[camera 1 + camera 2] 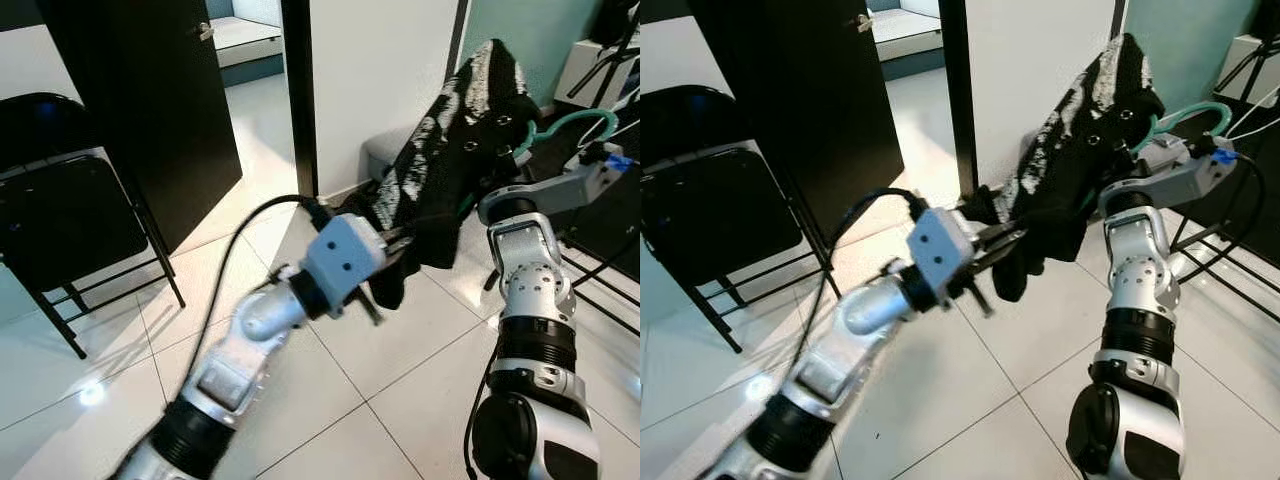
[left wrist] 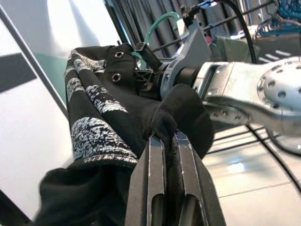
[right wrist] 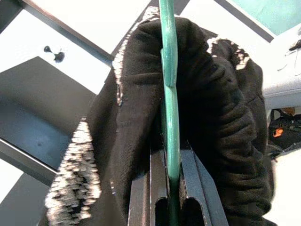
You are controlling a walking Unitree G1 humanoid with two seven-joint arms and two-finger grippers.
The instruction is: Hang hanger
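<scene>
No readable text, labels, brands, numbers or signs anywhere. Black garment [image 1: 455, 130] has white speckled patterning, not lettering. Green hanger [image 3: 169, 94], door, chair and floor tiles carry no markings that can be read.

Glossy white tiles [image 1: 330, 400], black folding chair [image 1: 60, 210]

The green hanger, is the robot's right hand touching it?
Touching. In the right wrist view the green hanger runs straight down between the right gripper's two black fingers, which are closed against it, with the black garment draped over it.
</scene>
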